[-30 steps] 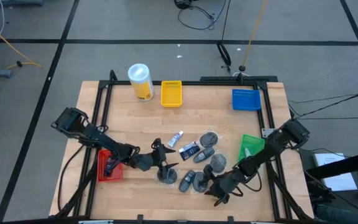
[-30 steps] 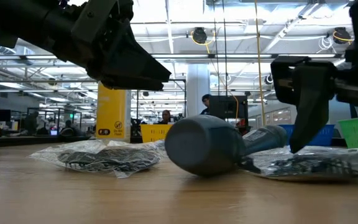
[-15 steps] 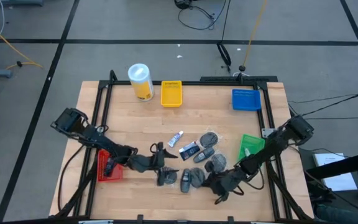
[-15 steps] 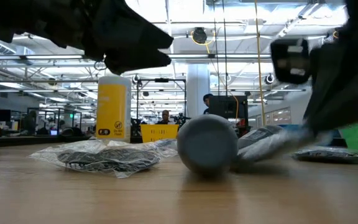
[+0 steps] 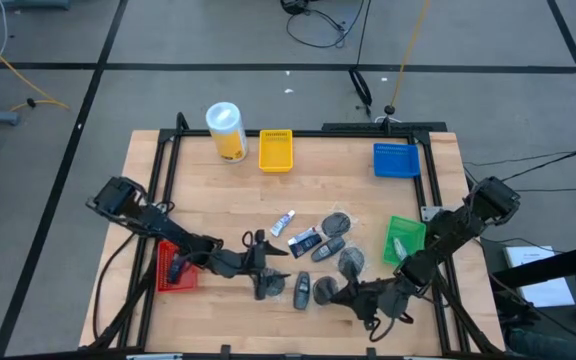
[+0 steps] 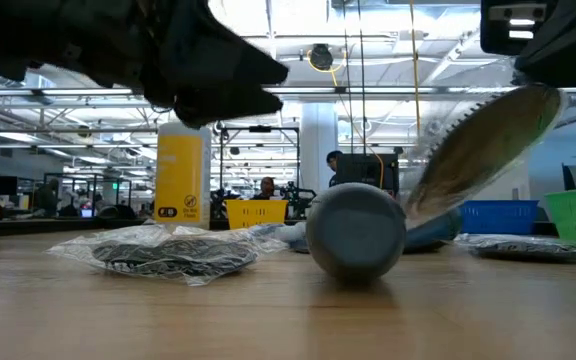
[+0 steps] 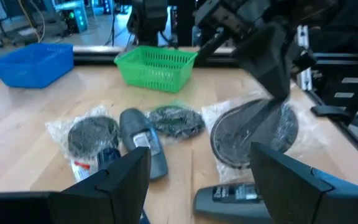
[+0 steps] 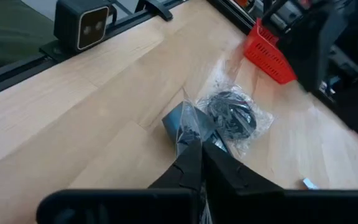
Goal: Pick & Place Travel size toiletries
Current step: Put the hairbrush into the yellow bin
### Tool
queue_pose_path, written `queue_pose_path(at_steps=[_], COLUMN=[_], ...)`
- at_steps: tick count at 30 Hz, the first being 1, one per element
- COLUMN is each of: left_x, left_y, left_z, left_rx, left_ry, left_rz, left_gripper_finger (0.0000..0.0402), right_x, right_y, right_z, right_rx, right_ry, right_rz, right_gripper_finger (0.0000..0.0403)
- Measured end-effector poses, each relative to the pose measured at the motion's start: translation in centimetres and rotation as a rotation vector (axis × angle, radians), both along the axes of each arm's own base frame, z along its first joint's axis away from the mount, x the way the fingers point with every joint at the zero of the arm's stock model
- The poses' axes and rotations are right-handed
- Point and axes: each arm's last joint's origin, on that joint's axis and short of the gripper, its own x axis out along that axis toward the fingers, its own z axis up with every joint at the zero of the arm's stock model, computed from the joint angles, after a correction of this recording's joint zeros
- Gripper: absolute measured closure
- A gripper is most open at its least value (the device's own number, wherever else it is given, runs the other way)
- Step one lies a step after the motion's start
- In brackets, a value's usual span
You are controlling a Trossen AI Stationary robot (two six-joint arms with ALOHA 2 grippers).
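Right gripper (image 5: 340,293): low over the near edge of the table, fingers pinched on the clear bag of one grey disc (image 7: 253,132), lifted and tilted in the low view.
Left gripper (image 5: 268,262): low over the table near the toiletries, fingers (image 7: 120,182) spread wide, holding nothing.
Grey discs: at least four countable from above; one in the right gripper, one under the left gripper (image 5: 265,286), two in the loose cluster at mid-table (image 5: 337,221).
Dark oblong packs: about three; one (image 5: 302,288) between the two grippers, the rest in the cluster.
White tubes: two; one (image 5: 284,223) beside the cluster on its far left, one against the dark navy pack.
Trays: four; red (image 5: 171,268), yellow (image 5: 276,150), blue (image 5: 396,160), green (image 5: 404,239).
Yellow canister (image 5: 225,130): one, upright at the far edge, just left of the yellow tray.
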Motion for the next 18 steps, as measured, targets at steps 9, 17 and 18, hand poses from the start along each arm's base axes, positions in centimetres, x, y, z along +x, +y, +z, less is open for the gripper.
queue_pose_path(at_steps=[9, 17, 18], left_x=[1.6, 3.7, 3.9], left_y=[0.7, 1.0, 1.0], left_z=[-1.3, -2.3, -2.4], left_rx=[-0.029, -0.101, -0.110], left_ry=[0.033, 0.057, 0.057], left_rz=[0.006, -0.047, -0.048], left_gripper_finger=[0.0131, 0.0131, 0.0131], right_x=[0.1, 0.0, -0.1], right_y=[-0.4, -0.6, -0.6], right_z=[0.1, 0.1, 0.1], right_rx=[-0.057, -0.105, -0.123], right_ry=[-0.044, -0.068, -0.075], right_rz=[-0.117, -0.184, -0.206], right_gripper_finger=[0.0402, 0.0402, 0.0402])
